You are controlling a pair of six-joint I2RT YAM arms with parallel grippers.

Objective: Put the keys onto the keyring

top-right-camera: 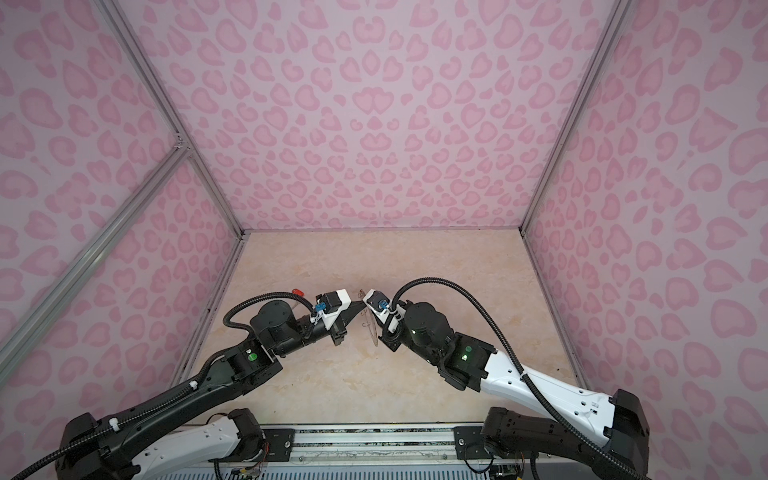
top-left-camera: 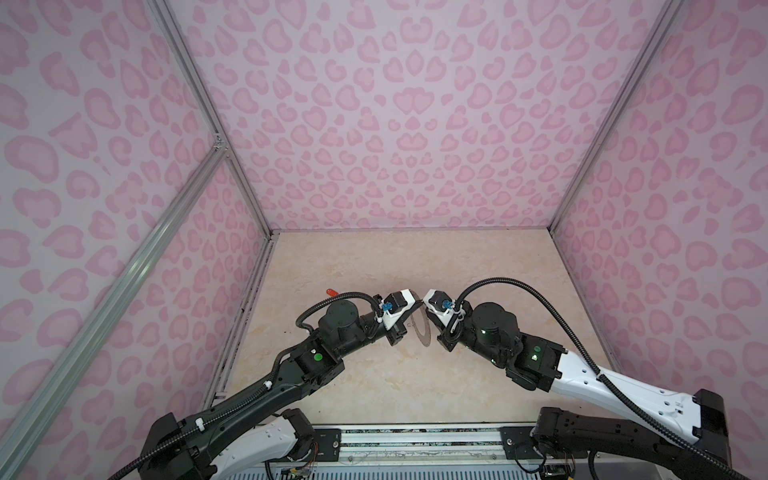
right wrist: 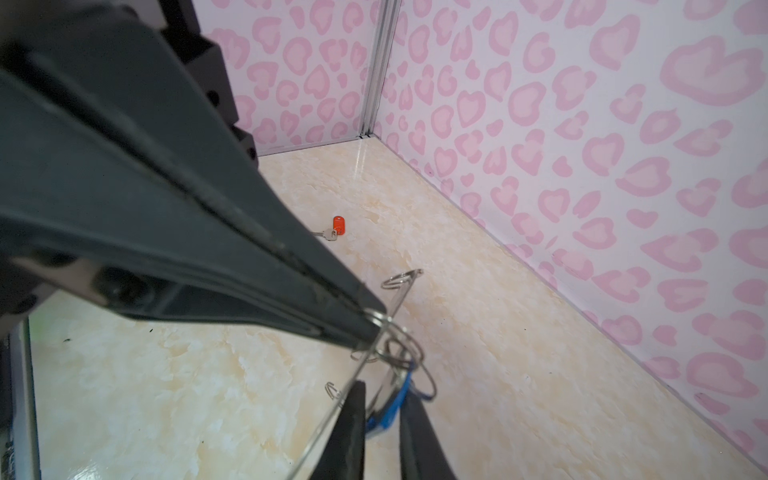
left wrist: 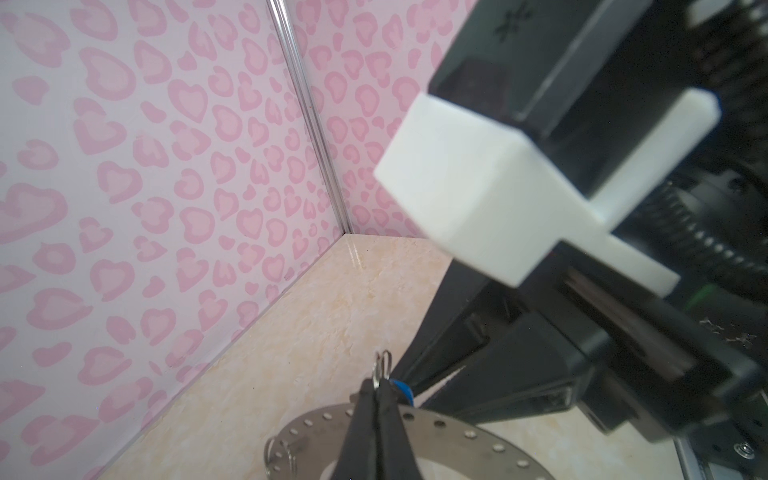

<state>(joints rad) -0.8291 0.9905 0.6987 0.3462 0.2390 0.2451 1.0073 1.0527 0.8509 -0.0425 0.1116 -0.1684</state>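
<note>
Right wrist view: right claw [right wrist: 383, 392] straddles the silver key with blue oval plastic tag [right wrist: 388, 411] beside the flat grey metal keyring disc [left wrist: 457, 430]. Left claw [left wrist: 378, 384] pinches a wire loop [left wrist: 383, 361], holding the disc upright, we judge, for threading. Red-orange-tagged silver key [right wrist: 338, 226] lies apart on worktop [right wrist: 166, 395].

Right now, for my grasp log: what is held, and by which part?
Left gripper pinches the keyring by a wire loop on its rim. Right gripper straddles the blue tag; whether it grips cannot be told.
</note>
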